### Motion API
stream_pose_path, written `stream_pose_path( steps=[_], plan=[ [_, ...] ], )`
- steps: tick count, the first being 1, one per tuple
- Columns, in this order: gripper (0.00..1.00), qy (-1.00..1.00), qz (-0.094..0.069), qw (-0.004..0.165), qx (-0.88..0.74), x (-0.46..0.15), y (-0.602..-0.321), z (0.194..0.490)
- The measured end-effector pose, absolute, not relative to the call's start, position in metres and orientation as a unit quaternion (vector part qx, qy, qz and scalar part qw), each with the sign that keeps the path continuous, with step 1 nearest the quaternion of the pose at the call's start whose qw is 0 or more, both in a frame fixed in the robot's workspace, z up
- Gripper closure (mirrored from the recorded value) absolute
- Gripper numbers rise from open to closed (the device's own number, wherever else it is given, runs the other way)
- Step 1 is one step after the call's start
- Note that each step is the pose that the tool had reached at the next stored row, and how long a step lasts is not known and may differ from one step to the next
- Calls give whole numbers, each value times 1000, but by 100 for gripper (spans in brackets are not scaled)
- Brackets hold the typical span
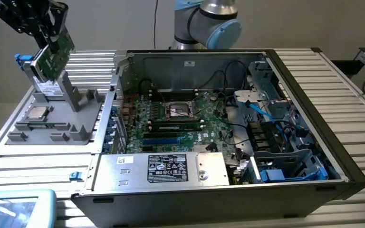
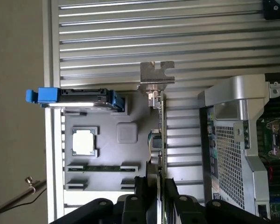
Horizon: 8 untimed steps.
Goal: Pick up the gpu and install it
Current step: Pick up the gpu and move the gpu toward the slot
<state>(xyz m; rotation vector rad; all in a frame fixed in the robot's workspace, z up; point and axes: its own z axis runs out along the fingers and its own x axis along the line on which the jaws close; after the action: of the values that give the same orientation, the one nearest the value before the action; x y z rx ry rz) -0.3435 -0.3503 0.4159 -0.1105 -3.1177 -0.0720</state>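
- State: the claw [image 1: 51, 43] pinches the gpu [image 1: 54, 59] by one edge. The card hangs clear above the grey parts holder [image 1: 49, 128] on the bench [image 1: 334, 80], at the exterior view's left. It is well apart from the motherboard [image 1: 169, 118] in the open computer case [image 1: 284, 66].
- Wrist view: the claw [image 2: 156, 189] flanks the card, which is seen edge-on. The silver end bracket [image 2: 156, 77] sits at the end away from the grip.
- Slip risk — the grip appears to cover only a narrow strip of a thin board. A jolt or a fast swing may rotate the card in the grip. A tilted card would not meet its slot squarely.
- Collision risk — the case side wall [image 1: 106, 118] stands between the card and the motherboard. A low carry path may strike the hanging edge or the bracket against that wall.
- Snag risk: cables [image 1: 260, 111] run loose inside the case. A card lowered through them may trap one under its connector edge.
- Drop risk: a lost grip here would let the card fall onto the holder, which carries a processor chip [image 2: 83, 141] and a blue-ended drive [image 2: 79, 99]. Impact may damage the card or those parts.
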Motion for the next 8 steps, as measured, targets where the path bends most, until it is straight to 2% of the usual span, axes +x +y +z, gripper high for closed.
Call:
stream_pose_path(
  steps=[5,8],
  plan=[
    [73,-999,-23,10,-35,-344,-350,437],
    [73,-999,-23,9,-35,-344,-350,437]
  ],
)
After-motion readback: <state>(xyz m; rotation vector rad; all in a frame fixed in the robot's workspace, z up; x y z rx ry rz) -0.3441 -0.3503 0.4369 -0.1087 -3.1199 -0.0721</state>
